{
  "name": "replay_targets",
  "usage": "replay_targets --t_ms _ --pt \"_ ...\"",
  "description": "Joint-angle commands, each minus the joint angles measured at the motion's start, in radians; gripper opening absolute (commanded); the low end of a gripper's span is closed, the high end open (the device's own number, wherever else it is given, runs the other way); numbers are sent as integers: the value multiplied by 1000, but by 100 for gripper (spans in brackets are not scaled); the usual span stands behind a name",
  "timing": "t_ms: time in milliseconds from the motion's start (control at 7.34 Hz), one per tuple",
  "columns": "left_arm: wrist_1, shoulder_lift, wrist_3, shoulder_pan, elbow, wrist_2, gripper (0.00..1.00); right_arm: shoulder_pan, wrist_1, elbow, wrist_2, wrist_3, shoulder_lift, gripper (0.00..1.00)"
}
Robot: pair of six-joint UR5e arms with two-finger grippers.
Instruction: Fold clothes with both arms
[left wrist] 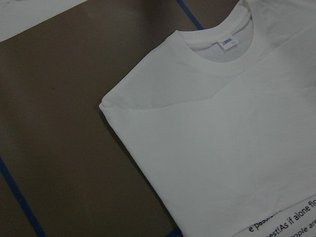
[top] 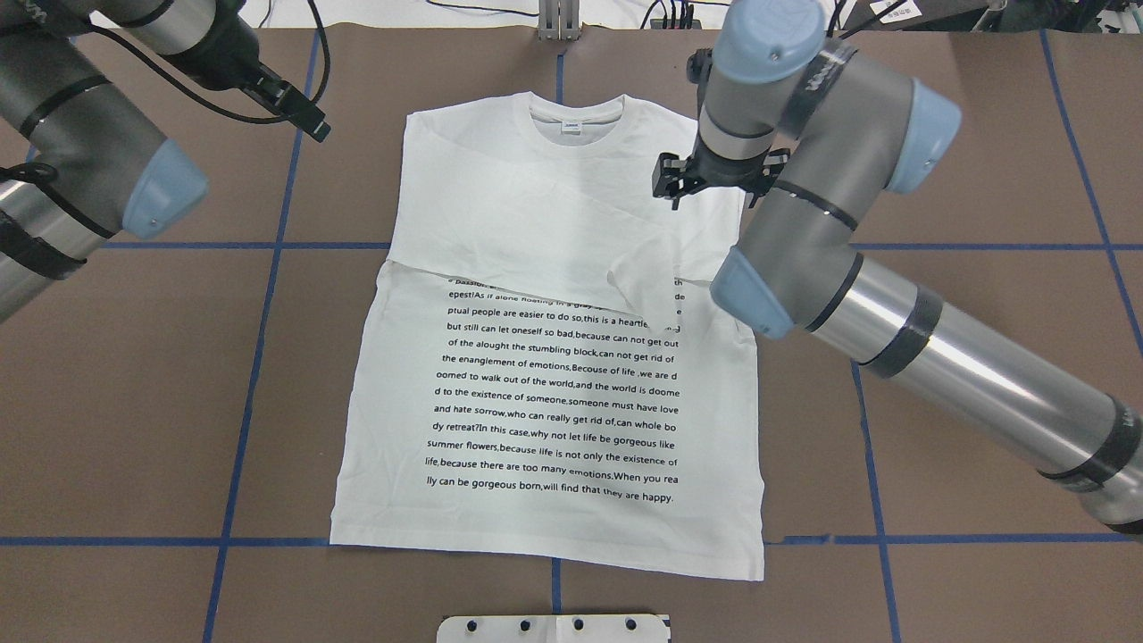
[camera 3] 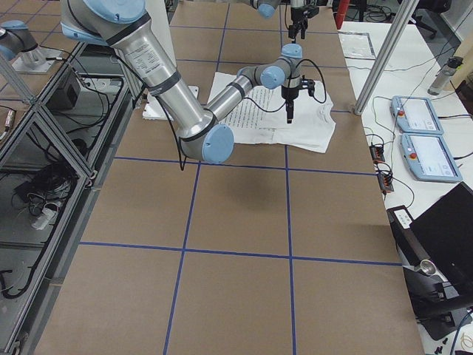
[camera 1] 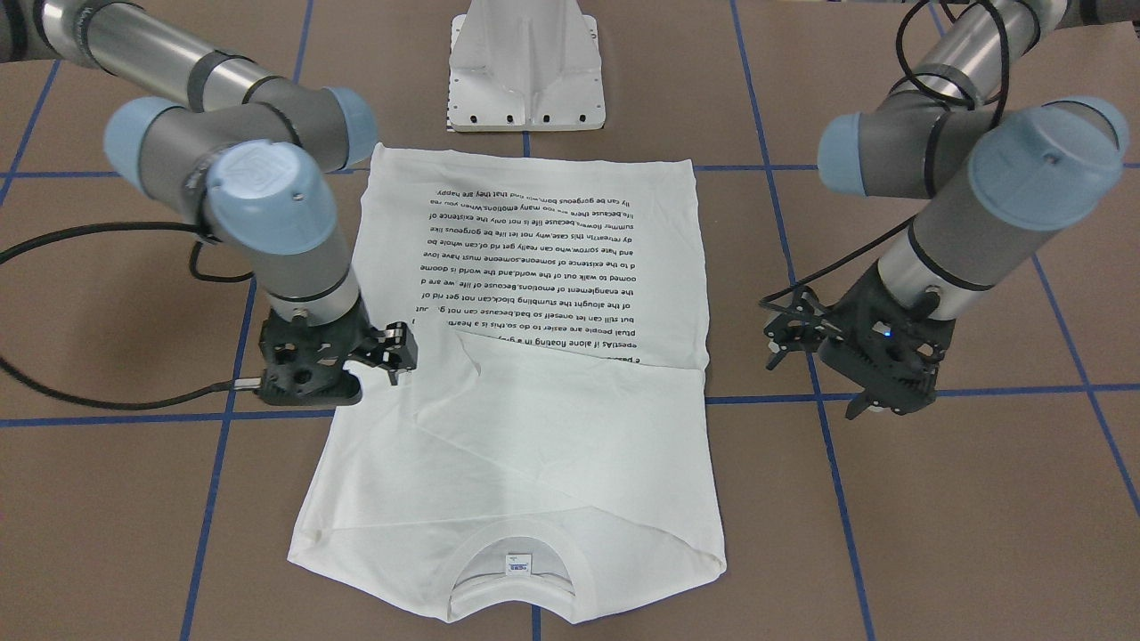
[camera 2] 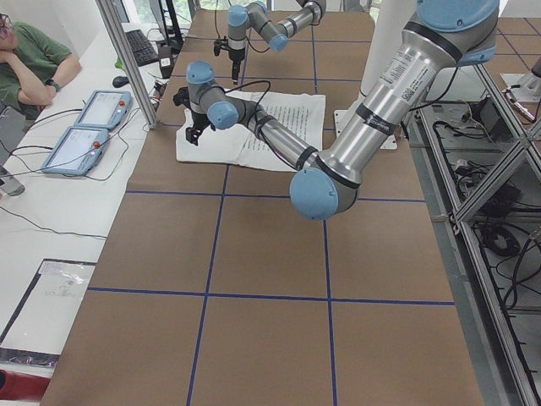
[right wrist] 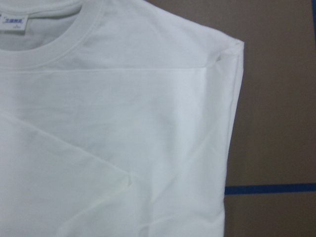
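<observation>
The white T-shirt (camera 1: 534, 267) lies flat on the brown table, printed text up, its sleeves folded in over the chest. Its collar (top: 576, 112) with the tag is on the side away from the robot. My right gripper (camera 1: 398, 354) hovers over the shirt's edge below the shoulder, open and empty; it also shows in the overhead view (top: 670, 183). My left gripper (camera 1: 777, 336) is open and empty over bare table, a little clear of the shirt's other side (top: 308, 121). The wrist views show only shirt (left wrist: 222, 138) (right wrist: 123, 123) and table, no fingers.
The white metal pedestal base (camera 1: 525, 80) stands at the robot's side of the table, just past the shirt's hem. Blue tape lines (top: 268, 246) grid the table. An operator (camera 2: 34, 59) sits beside teach pendants (camera 2: 89, 127) past the far edge.
</observation>
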Motion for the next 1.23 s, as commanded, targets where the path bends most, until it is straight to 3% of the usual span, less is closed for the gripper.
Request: replay_targets --t_ms 0,272,409,545,1090 --pt "-6 23 39 -19 2 -10 100 -118 -20 -45 -120 82 58 83" --pt "-9 29 39 -19 1 -10 100 -143 1 -186 -149 117 156 72" --pt "-9 29 39 -19 1 -11 100 -143 34 -214 -154 111 164 62" --pt "-10 29 39 -19 1 -11 100 -143 99 -242 -183 108 166 61" --pt "-10 31 37 -18 -1 -11 100 -169 112 -283 -223 102 166 49"
